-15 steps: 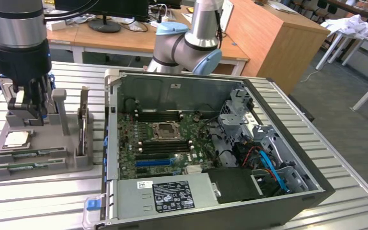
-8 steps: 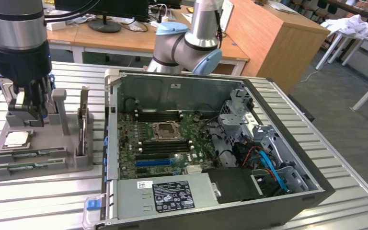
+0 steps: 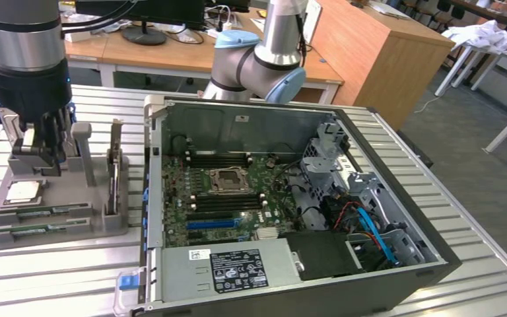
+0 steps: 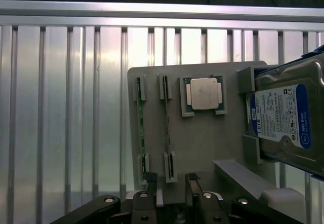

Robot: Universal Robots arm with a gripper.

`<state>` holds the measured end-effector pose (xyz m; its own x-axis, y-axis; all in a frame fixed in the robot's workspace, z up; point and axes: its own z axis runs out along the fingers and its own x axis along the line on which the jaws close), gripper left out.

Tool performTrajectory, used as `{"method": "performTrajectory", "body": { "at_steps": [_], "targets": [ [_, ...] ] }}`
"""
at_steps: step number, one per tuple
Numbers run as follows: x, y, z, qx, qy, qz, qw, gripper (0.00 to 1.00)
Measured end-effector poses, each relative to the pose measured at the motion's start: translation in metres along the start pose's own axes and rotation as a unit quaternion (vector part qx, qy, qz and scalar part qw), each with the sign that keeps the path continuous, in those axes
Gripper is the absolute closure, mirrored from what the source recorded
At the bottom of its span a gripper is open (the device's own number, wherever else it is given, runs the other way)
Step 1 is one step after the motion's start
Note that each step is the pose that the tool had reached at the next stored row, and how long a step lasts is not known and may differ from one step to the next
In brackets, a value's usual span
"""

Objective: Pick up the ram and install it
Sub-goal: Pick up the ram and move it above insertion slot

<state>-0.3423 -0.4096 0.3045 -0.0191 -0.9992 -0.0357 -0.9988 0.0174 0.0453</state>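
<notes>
the pick-up hasn't begun in earnest; this looks like the approach. the gripper (image 4: pixel 171 179) hangs over the grey parts holder (image 4: pixel 202 148) on the slatted metal table (image 3: pixel 51 277), at the exterior view's left. its jaws stand part open with nothing between them.

the ram (image 4: pixel 141 133) sits on edge in its slot in the holder, a thin green strip, untouched. a second stick (image 4: pixel 166 122) stands just beside it, in the neighbouring slot. from the wrist view, that second stick seems to line up with the gap between the jaws, though i can't tell how far above it the fingertips are. the processor chip (image 4: pixel 202 93) lies flat next to the sticks, and the hard drive (image 4: pixel 286 115) leans in its bracket beyond that.

the open computer case (image 3: pixel 324 218) waits at the exterior view's right, well apart from the holder. the black memory slots (image 3: pixel 222 158) on its motherboard look empty.

to my eye, the grasp calls for a straight descent, with the jaws straddling one stick's narrow edge only. they would have to be square to it and clear of its neighbour and of the holder's little end brackets. the board is thin and would tip easily if it were caught off-centre.
</notes>
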Motion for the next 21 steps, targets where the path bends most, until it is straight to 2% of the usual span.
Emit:
{"method": "performTrajectory", "body": {
  "at_steps": [21],
  "targets": [
    [0.0003, -0.0003, 0.0076, 0.0, 0.0, 0.0, 1.0, 0.64]
  ]
}}
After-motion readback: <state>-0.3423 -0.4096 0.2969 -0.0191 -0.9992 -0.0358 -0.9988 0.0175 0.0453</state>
